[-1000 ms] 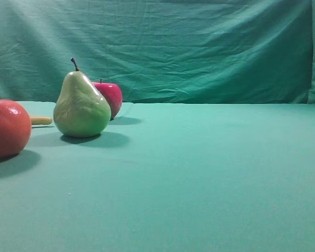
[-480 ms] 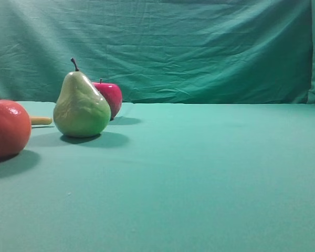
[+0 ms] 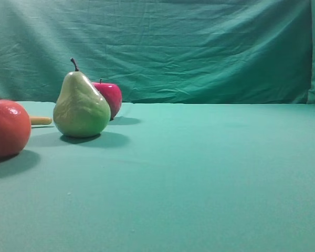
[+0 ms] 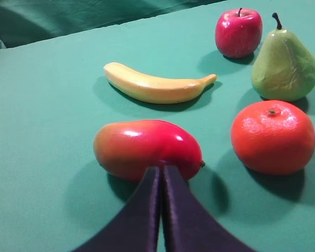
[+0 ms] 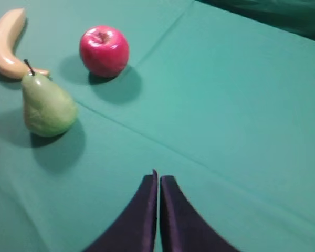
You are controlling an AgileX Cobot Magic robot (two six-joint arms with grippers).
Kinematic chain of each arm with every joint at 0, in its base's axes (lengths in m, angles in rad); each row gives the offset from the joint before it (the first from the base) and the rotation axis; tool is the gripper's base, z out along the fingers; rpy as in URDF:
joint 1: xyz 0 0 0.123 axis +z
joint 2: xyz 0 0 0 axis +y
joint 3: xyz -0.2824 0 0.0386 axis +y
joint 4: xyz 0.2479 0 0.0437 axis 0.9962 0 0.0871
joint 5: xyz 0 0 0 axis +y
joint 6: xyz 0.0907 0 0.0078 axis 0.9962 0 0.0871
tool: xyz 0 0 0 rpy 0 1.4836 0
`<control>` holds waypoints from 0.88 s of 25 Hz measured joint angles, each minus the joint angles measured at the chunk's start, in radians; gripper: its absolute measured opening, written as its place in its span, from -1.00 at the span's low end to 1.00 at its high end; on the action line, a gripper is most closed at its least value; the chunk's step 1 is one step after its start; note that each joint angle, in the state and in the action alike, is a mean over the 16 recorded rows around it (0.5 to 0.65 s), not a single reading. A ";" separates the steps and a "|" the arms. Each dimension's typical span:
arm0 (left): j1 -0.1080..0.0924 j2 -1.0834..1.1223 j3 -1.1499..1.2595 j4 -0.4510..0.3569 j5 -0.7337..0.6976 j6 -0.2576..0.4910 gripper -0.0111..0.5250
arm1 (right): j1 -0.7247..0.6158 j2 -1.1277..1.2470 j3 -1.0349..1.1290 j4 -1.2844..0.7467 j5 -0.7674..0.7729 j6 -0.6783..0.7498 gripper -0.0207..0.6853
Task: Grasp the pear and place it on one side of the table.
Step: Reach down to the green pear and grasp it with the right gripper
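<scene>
Smooth teal worktop [image 3: 210, 173] fills the lower frame, with wrinkled green backdrop [image 3: 199, 47] behind. The pear [image 3: 81, 106] stands upright at left, before the apple [image 3: 110, 98]. Left tool [image 4: 161, 176] and right tool [image 5: 158, 181] are both closed, empty.

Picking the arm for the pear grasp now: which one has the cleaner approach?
Probably the right. From the right gripper, shut and empty, bare table leads to the pear. The left gripper, also shut, faces a red-yellow fruit, with an orange fruit before the pear.

A red apple [image 4: 238, 32], a banana [image 4: 156, 87], an orange-red round fruit [image 4: 273, 137] and a red-yellow mango [image 4: 146, 148] lie before a wrinkled green backdrop [image 3: 189, 47].
</scene>
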 joint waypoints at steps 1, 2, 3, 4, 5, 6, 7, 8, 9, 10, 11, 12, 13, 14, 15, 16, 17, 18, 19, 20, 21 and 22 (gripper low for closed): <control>0.000 0.000 0.000 0.000 0.000 0.000 -0.96 | 0.022 0.046 -0.032 0.000 0.000 -0.006 -0.71; 0.000 0.000 0.000 0.000 0.000 0.000 -0.96 | 0.043 0.090 -0.064 0.000 0.000 -0.011 -0.63; 0.000 0.000 0.000 0.000 0.000 0.000 -0.96 | 0.063 0.133 -0.096 0.000 -0.001 -0.016 -0.54; 0.000 0.000 0.000 0.000 0.000 0.000 -0.96 | 0.081 0.174 -0.129 0.000 -0.001 -0.021 -0.44; 0.000 0.000 0.000 0.000 0.000 0.000 -0.96 | 0.099 0.213 -0.160 0.000 -0.001 -0.026 -0.33; 0.000 0.000 0.000 0.000 0.000 0.000 -0.96 | 0.115 0.252 -0.192 0.000 -0.001 -0.030 -0.22; 0.000 0.000 0.000 0.000 0.000 0.000 -0.96 | 0.129 0.288 -0.223 0.000 -0.001 -0.034 -0.11; 0.000 0.000 0.000 0.000 0.000 0.000 -0.96 | 0.142 0.322 -0.253 0.000 -0.001 -0.037 0.01; 0.000 0.000 0.000 0.000 0.000 0.000 -0.96 | 0.153 0.354 -0.283 0.000 0.000 -0.041 0.12; 0.000 0.000 0.000 0.000 0.000 0.000 -0.96 | 0.163 0.385 -0.311 0.000 0.001 -0.043 0.24; 0.000 0.000 0.000 0.000 0.000 0.000 -0.96 | 0.172 0.414 -0.338 0.000 0.001 -0.045 0.35; 0.000 0.000 0.000 0.000 0.000 0.000 -0.96 | 0.180 0.442 -0.364 0.000 0.002 -0.046 0.45; 0.000 0.000 0.000 0.000 0.000 0.000 -0.96 | 0.186 0.469 -0.387 0.000 0.003 -0.047 0.55; 0.000 0.000 0.000 0.000 0.000 0.000 -0.96 | 0.192 0.494 -0.410 0.000 0.004 -0.048 0.64; 0.000 0.000 0.000 0.000 0.000 0.000 -0.96 | 0.197 0.519 -0.430 0.000 0.003 -0.048 0.71; 0.000 0.000 0.000 0.000 0.000 0.000 -0.96 | 0.201 0.543 -0.449 0.000 0.003 -0.048 0.78; 0.000 0.000 0.000 0.000 0.000 0.000 -0.96 | 0.204 0.566 -0.466 0.000 0.001 -0.048 0.84; 0.000 0.000 0.000 0.000 0.000 0.000 -0.96 | 0.206 0.590 -0.481 0.000 -0.002 -0.048 0.88; 0.000 0.000 0.000 0.000 0.000 0.000 -0.96 | 0.207 0.613 -0.495 0.000 -0.006 -0.049 0.92; 0.000 0.000 0.000 0.000 0.000 0.000 -0.96 | 0.208 0.635 -0.506 0.000 -0.011 -0.049 0.93; 0.000 0.000 0.000 0.000 0.000 0.000 -0.96 | 0.207 0.657 -0.516 0.000 -0.015 -0.049 0.93; 0.000 0.000 0.000 0.000 0.000 0.000 -0.96 | 0.206 0.677 -0.525 0.000 -0.020 -0.049 0.91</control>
